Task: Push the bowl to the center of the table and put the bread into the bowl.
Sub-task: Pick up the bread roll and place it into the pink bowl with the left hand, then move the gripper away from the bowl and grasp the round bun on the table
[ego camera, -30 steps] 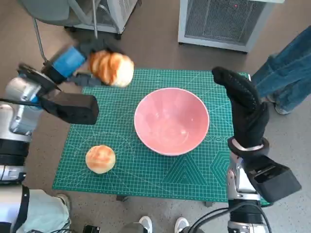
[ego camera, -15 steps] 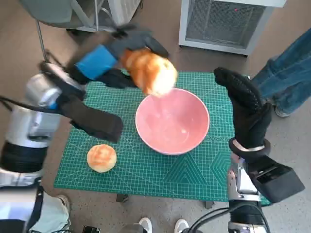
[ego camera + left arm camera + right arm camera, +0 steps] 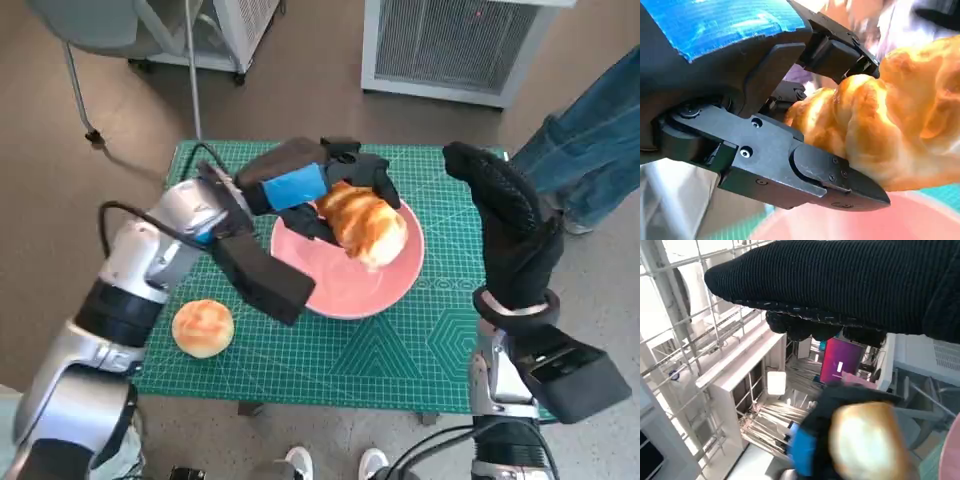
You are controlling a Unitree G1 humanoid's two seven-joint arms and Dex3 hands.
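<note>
Golden second bun lies beside pink bowl.

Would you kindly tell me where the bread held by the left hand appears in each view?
Head view: bread over the pink bowl, centre.
Left wrist view: bread fills the right side, between the fingers.
Right wrist view: blurred, bottom centre.
Shared landmark: the blue-taped left hand.

The left hand holds bread over the bowl; a bun lies left.
</note>
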